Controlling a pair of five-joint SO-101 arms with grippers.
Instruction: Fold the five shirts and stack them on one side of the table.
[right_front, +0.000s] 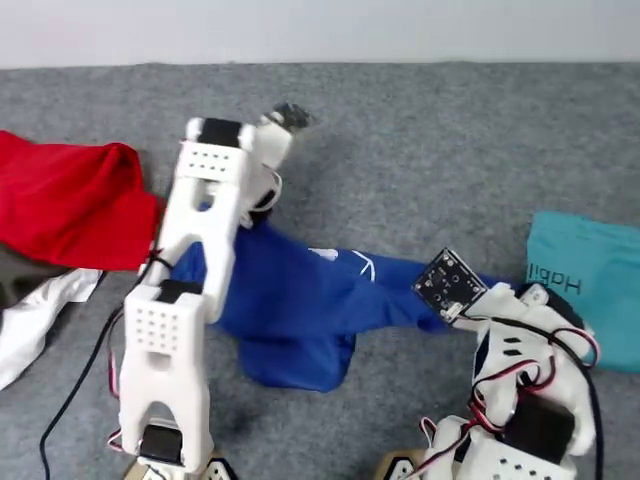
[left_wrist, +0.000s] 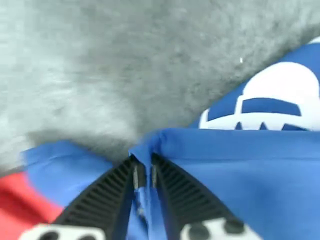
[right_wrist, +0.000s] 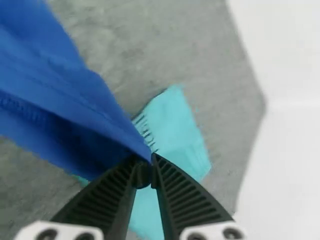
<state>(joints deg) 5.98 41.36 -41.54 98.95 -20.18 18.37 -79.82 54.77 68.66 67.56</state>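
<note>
Mid-fold on the blue shirt (right_front: 290, 305), stretched across mid-surface (right_front: 430, 150) between my arms. Left tool (left_wrist: 143, 169) pinches one edge and right tool (right_wrist: 144, 170) pinches the far end. Next, I reckon, carry both ends over together, tension even.

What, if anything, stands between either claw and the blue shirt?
Nothing visible. The left claw is shut on a fold of the blue shirt, and the right claw pinches another part of it.
</note>
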